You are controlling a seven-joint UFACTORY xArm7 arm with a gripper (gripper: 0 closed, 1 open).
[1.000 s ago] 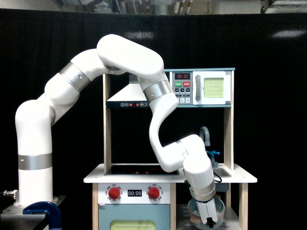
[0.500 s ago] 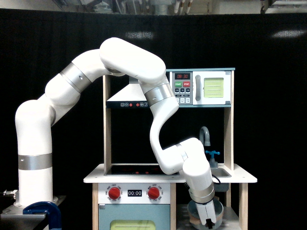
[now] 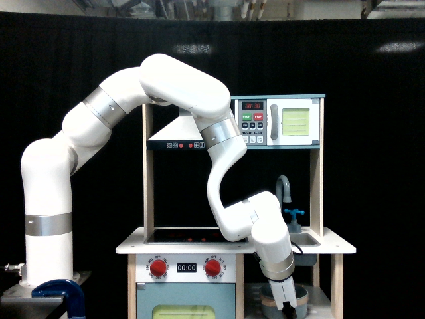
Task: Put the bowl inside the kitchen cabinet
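Inside kitchen cabinet (image 3: 323, 292): bowl (image 3: 300, 298), claw (image 3: 287, 306).

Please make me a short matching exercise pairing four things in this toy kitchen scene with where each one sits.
Things:
1. bowl
2. microwave
3. faucet
4. red knobs

Places:
A. top shelf, on the exterior view's right
B. front panel under the stovetop
C. lower open compartment, at the gripper
D. above the sink, on the counter

Pairs: 1-C, 2-A, 3-D, 4-B
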